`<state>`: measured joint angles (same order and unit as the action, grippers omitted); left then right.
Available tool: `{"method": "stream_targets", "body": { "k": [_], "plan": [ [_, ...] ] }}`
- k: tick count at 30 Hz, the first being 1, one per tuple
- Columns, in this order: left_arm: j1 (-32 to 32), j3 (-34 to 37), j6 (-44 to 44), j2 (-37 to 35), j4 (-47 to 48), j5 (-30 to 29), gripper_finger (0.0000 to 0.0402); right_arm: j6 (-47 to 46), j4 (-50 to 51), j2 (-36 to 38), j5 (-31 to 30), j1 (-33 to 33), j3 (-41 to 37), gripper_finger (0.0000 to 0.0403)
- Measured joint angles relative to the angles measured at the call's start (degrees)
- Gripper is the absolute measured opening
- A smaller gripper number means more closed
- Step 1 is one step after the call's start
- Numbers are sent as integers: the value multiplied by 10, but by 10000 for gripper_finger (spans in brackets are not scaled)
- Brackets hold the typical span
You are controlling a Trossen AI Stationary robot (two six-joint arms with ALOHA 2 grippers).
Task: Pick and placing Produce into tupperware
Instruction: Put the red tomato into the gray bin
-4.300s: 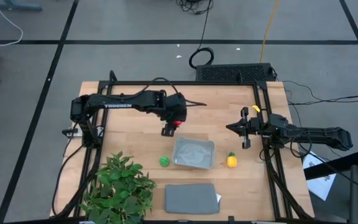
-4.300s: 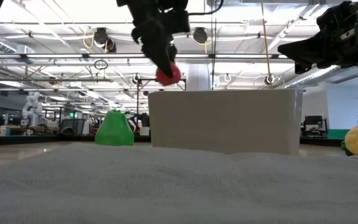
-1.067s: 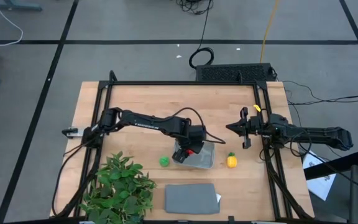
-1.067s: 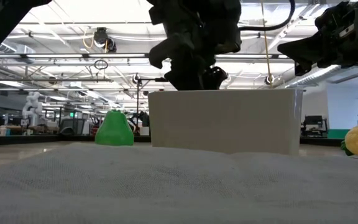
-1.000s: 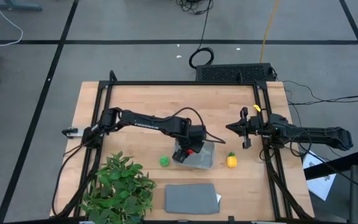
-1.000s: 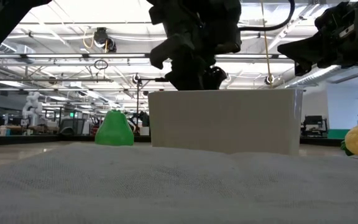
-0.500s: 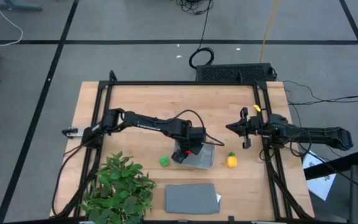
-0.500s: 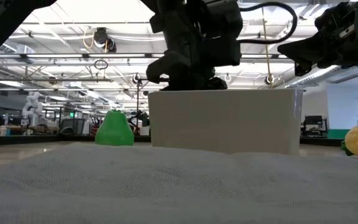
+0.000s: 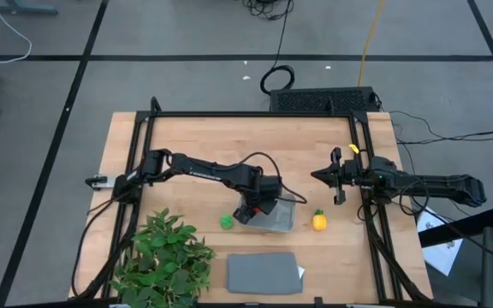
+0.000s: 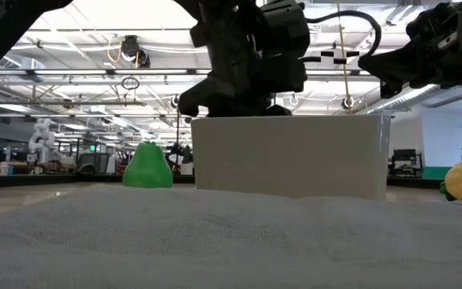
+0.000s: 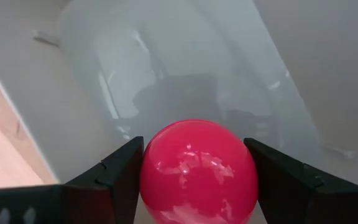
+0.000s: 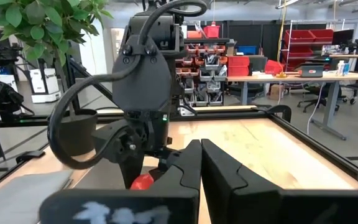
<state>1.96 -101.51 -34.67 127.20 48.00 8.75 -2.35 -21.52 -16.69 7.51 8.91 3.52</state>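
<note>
My left gripper (image 9: 253, 209) reaches down into the clear tupperware (image 9: 279, 219), shut on the red round produce piece (image 11: 197, 171); the tupperware's pale floor (image 11: 185, 81) shows just beyond it. In the low view the gripper body (image 10: 247, 60) dips behind the tupperware wall (image 10: 287, 156), hiding the red piece. The green round piece (image 9: 227, 222) sits on the table left of the tupperware, the yellow piece with green top (image 9: 318, 221) right of it. My right gripper (image 9: 339, 177) waits shut near the table's right rail. My left gripper pinches the red round piece (image 11: 197, 171) between its two fingers (image 11: 120, 174), one on either side of the ball's widest part. The fingers come from above, slanting down into the tupperware. Whether the ball rests on the floor I cannot tell.
A leafy green plant (image 9: 165, 257) stands at the near left corner. A flat opaque grey rectangle (image 9: 264, 272) lies near the table's near edge. Black frame rails (image 9: 246, 115) run round the table. Bare wood (image 9: 298, 145) lies toward the far side.
My left gripper has sunk lower into the tupperware and moved toward the table's near edge, still shut on the red piece. In the low view its body now sits down behind the wall's top edge. The right arm has kept still.
</note>
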Motion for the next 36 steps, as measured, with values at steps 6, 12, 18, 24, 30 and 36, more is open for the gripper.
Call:
{"method": "stream_targets", "body": {
  "k": [6,12,18,24,30,36],
  "plan": [
    [0,3,3,0,-9,-2,246,0,0,0,0,0,0,0],
    [0,3,16,0,-16,-2,246,0,0,0,0,0,0,0],
    [-1,3,21,0,-15,-2,248,0,0,0,0,0,0,0],
    [-1,3,20,0,-15,-2,273,0,0,0,0,0,0,0],
    [-1,3,20,0,-15,-2,279,-8,0,0,0,0,0,0],
    [-1,3,22,0,-15,-2,280,-11,0,0,0,0,0,0]
  ]
}}
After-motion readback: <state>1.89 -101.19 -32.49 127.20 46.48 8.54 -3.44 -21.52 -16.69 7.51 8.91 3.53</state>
